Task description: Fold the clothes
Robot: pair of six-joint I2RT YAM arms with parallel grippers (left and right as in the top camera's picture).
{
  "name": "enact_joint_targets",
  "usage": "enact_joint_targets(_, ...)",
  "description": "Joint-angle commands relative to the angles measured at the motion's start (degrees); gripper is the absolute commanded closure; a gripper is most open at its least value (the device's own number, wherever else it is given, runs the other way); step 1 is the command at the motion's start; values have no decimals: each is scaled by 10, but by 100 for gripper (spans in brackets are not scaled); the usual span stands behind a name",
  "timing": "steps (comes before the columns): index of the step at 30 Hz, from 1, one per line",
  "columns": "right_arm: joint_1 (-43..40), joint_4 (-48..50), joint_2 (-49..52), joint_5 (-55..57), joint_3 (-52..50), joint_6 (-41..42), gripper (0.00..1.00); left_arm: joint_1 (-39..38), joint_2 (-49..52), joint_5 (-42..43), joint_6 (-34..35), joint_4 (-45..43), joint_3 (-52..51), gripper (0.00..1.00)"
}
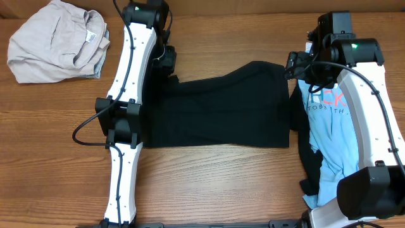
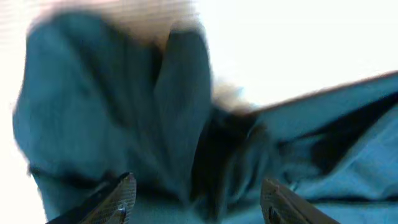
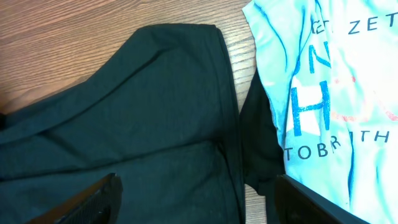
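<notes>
A black garment [image 1: 221,111] lies spread flat across the middle of the table. My left gripper [image 1: 169,60] hovers at its top left corner; the left wrist view is blurred and shows open fingers [image 2: 196,199] over bunched dark cloth [image 2: 124,112]. My right gripper [image 1: 292,63] is at the garment's top right corner; the right wrist view shows open, empty fingers [image 3: 196,199] above the black cloth [image 3: 137,124]. A light blue printed T-shirt [image 1: 330,130] lies at the right over more dark cloth; it also shows in the right wrist view [image 3: 329,93].
A crumpled beige garment [image 1: 57,41] lies at the back left of the wooden table [image 1: 221,183]. A black cable [image 1: 85,130] loops off the left arm. The right arm reaches over the blue shirt.
</notes>
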State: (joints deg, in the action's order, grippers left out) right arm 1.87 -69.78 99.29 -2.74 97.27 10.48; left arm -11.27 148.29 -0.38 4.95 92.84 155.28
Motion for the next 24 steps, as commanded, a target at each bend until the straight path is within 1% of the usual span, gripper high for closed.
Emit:
enact_joint_targets(1, 0, 6, 2, 1, -2, -1, 19, -11, -17, 50, -65, -37, 12, 32)
enact_joint_targets(4, 0, 7, 2, 1, -2, -1, 18, -19, -15, 90, -109, -61, 4, 28)
enact_joint_targets(6, 0, 7, 2, 1, -2, -1, 18, -24, -14, 102, -131, -62, 1, 27)
enact_joint_targets(12, 0, 7, 2, 1, -2, 0, 18, -42, -14, 102, -197, -49, -33, 25)
enact_joint_targets(16, 0, 4, 2, 1, -2, 0, 18, -48, -14, 96, -215, -45, -72, 26)
enact_joint_targets(19, 0, 0, 2, 1, -2, -1, 18, -49, -14, 65, -212, -46, -99, 32)
enact_joint_targets(20, 0, 0, 2, 1, -2, -1, 19, -49, -14, 56, -206, -47, -104, 37)
enact_joint_targets(21, 0, 0, 2, 1, -2, -1, 18, -48, -14, 44, -195, -48, -108, 41)
enact_joint_targets(23, 0, 1, 2, 1, -2, -1, 18, -47, -14, 22, -173, -49, -108, 56)
enact_joint_targets(24, 0, 2, 2, 1, -2, -1, 18, -47, -14, 13, -163, -51, -107, 61)
